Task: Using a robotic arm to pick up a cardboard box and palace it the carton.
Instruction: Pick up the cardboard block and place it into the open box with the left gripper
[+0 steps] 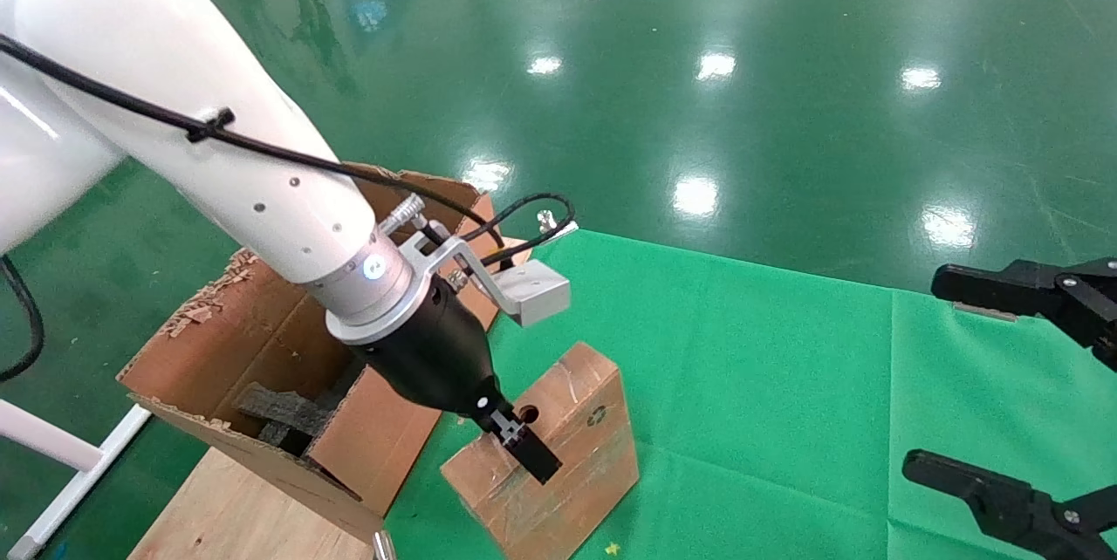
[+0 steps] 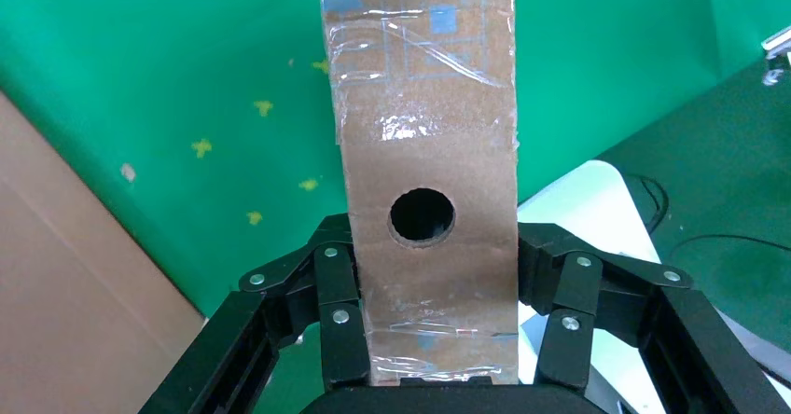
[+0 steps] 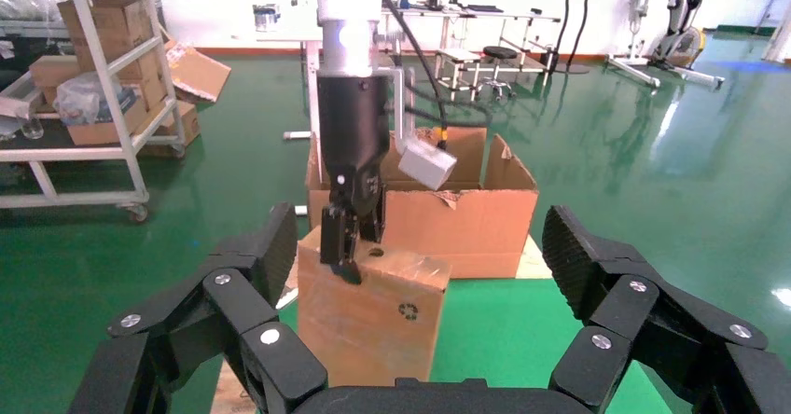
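Left hand point(image 2: 434, 339) clamping cardboard box point(image 1: 558, 447) above green cloth point(image 1: 785, 385), glossy green floor point(image 1: 698, 63).

box point(image 1: 567, 455): lower corner cut off by the head view's bottom edge; far end cut off in the left wrist view
carton point(image 1: 262, 368): interior mostly hidden behind the arm point(image 1: 218, 150)
right gripper point(image 1: 1030, 394): cut off at the head view's right edge
left gripper point(image 1: 521, 448): far finger hidden behind the box

Cardboard box point(image 1: 558, 447): brown, glossy clear tape, black recycling mark. Carton point(image 1: 262, 351): brown, black foam inside. Tabletop point(image 1: 785, 385): green cloth. Left claw point(image 1: 515, 442): black; arm white, silver wrist.
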`<state>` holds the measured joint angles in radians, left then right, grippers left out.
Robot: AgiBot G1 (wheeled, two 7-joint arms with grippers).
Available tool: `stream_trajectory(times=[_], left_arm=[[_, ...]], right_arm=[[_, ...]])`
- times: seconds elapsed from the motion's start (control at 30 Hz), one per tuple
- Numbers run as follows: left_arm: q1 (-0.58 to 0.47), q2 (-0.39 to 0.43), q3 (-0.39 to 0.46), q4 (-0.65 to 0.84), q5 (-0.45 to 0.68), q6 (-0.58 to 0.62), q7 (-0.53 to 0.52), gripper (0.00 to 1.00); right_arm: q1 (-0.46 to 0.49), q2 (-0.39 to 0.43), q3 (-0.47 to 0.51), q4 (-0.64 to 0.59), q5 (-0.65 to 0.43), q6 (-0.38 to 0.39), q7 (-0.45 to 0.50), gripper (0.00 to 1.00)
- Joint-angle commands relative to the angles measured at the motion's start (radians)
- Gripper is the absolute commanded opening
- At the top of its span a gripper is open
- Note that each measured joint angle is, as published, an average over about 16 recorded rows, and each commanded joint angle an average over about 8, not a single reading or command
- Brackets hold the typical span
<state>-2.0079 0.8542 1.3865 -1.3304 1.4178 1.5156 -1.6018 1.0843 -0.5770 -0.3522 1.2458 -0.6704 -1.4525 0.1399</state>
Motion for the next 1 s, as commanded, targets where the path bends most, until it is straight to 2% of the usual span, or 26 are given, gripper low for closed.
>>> stream_trajectory(times=[0.03,0.3,0.53,0.8,1.0], left_arm=[[-0.006,0.0,-0.003,0.005,-0.003,-0.002,0.014,0.0],[-0.119,-0.083,-0.104,0.065,-0.049,-0.056,0.126,0.0],[-0.252,-0.132,-0.169,0.254,-0.013,-0.064,0.287,0.0],[-0.346,-0.163,-0.149,0.541,0.125,-0.056,0.478,0.0],[-0.364,-0.19,-0.113,0.703,0.219,-0.063,0.602,0.0]], right_arm=[[0.0,0.0,0.0,0.0,0.0,0.0,0.0,1.0],[0.0,0.0,0.0,0.0,0.0,0.0,0.0,1.0],[0.0,0.0,0.0,0.0,0.0,0.0,0.0,1.0],[0.0,0.0,0.0,0.0,0.0,0.0,0.0,1.0],[0.0,0.0,0.0,0.0,0.0,0.0,0.0,1.0]])
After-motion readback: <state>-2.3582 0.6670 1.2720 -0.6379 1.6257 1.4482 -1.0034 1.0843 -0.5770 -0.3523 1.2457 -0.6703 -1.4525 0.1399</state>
